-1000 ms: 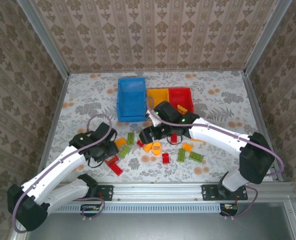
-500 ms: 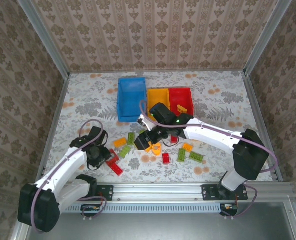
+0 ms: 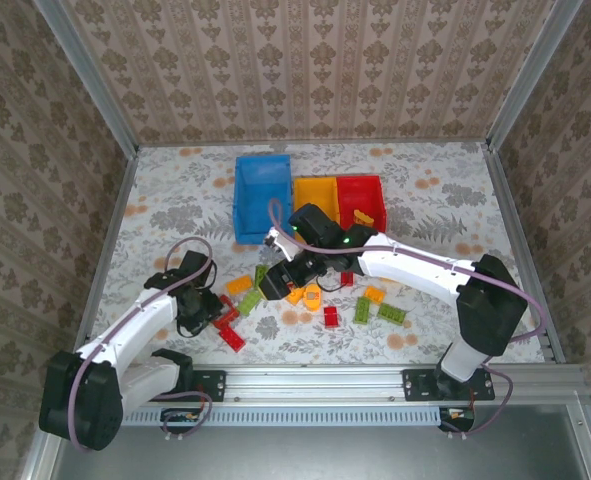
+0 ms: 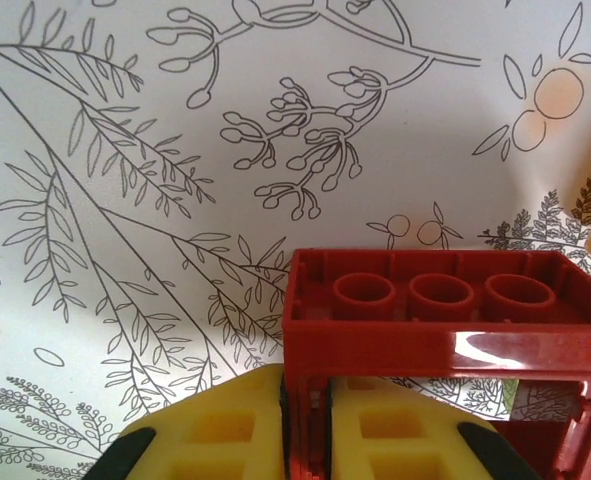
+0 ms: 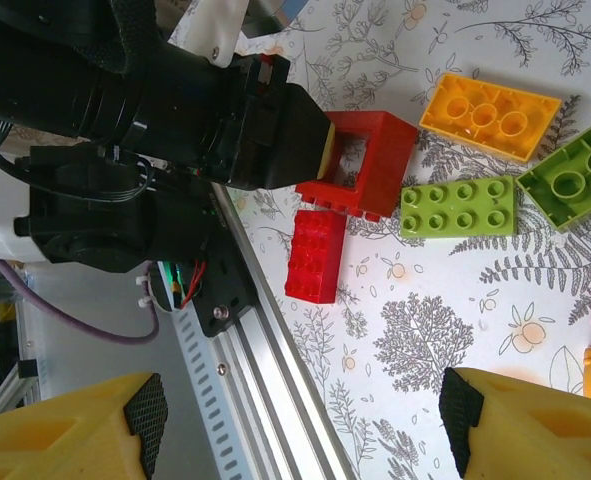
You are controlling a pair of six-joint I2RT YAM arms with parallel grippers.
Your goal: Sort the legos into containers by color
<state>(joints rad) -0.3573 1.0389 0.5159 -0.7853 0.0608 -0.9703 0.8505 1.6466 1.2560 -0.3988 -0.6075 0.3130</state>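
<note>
On the floral tabletop (image 3: 175,200), the left gripper (image 4: 305,432) pinches an end wall of a red frame (image 4: 445,322), its length jutting sideways, well near-left of the red bin (image 3: 350,193), while the open right gripper (image 5: 300,420) hangs nearer that bin.

White, smooth shells along the long links of the left arm (image 3: 125,338) and the right arm (image 3: 420,265), with black, blocky housings at shoulders, elbows and wrists. A mauve-grey cable (image 3: 190,240) on each arm, looped loosely from joint to joint. Small green lights (image 3: 345,240) on the black wrist housing of the right arm, and one more green glow (image 5: 171,290) inside the black casing of the left. Bright yellow moulded fingers (image 4: 220,430) on the left end effector (image 4: 305,420), with square recesses and black outer corners. Same yellow fingers on the right end effector (image 5: 295,420), tipped with grainy black pads (image 5: 145,408).
</note>
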